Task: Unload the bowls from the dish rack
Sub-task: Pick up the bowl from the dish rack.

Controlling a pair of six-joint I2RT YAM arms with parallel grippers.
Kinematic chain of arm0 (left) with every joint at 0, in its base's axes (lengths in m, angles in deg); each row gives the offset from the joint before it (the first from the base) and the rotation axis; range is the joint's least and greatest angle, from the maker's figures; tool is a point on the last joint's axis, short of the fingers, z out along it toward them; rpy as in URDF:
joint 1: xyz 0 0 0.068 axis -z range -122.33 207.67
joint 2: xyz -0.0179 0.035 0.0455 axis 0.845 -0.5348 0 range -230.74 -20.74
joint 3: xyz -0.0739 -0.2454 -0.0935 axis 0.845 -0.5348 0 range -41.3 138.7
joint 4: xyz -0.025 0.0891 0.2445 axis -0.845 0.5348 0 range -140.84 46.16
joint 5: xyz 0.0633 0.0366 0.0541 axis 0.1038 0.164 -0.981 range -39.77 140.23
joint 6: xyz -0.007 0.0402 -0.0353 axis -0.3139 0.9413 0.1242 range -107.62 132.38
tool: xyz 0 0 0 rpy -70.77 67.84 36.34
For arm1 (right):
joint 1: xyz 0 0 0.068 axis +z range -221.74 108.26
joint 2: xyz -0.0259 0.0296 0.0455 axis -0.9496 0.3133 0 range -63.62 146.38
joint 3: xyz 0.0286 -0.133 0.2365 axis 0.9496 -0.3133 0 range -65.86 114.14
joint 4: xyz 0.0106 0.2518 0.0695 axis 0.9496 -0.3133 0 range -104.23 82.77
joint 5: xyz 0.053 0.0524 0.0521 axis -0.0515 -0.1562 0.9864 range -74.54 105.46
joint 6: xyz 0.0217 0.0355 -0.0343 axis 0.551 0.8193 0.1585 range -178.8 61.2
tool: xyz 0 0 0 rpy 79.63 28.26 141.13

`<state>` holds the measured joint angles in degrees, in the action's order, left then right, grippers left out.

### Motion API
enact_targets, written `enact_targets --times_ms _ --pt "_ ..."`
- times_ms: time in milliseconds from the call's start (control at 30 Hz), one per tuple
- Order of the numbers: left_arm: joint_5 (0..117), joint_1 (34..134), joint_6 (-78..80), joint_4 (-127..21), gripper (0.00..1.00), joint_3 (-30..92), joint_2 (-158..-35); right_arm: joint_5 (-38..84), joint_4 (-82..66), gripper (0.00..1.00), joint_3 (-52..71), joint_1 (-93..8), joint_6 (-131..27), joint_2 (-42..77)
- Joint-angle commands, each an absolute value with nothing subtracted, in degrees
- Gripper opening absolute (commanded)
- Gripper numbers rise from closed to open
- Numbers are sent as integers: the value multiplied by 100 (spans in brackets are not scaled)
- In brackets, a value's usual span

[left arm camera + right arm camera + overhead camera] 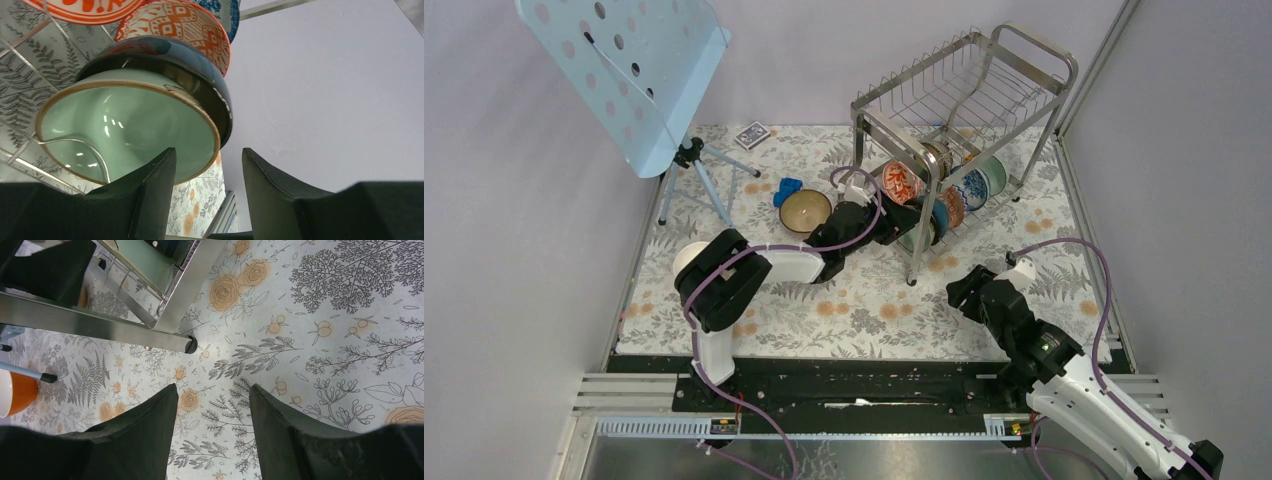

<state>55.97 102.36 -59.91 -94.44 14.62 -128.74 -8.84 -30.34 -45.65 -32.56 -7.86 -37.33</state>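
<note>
Your left pincer [209,150] is the one at the work. Its jaws stand partly apart and hold nothing. In the left wrist view, the pale green glazed bowl [125,130] lies at 10 o'clock from them. It stands on edge in the lower tier of the shiny steel-wire dish rack [1014,50], with its mouth towards you and its lower rim just past the fingertips.

A dark-glazed bowl [200,80] and an orange-red patterned bowl [180,25] are stacked close behind it. From above, that row runs from 8 o'clock to 2 o'clock, so I judge that the green bowl must come out first, towards 8 o'clock.

Mind the rack's front leg [914,268], at 5 o'clock of your left pincer. Open floral tabletop [844,320] lies at 7 o'clock.

Your right pincer [212,387] is farther off, open and empty, hovering over the tabletop at 4 o'clock of that leg.
</note>
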Motion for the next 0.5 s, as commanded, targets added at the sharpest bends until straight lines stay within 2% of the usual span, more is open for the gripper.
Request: enact_targets --times_ms 0,267,467 --pt "5562 10290 -5618 -9442 54 1819 -12907 -883 -3091 62 -4586 -3294 -892 -3754" --pt "5449 10374 -5330 -8822 43 2271 -13146 -912 -3173 61 -4585 -3298 -937 -3788" --pt "5359 10422 -5237 -8765 42 2260 -13154 -929 -3169 61 -4637 -3298 -941 -3907"
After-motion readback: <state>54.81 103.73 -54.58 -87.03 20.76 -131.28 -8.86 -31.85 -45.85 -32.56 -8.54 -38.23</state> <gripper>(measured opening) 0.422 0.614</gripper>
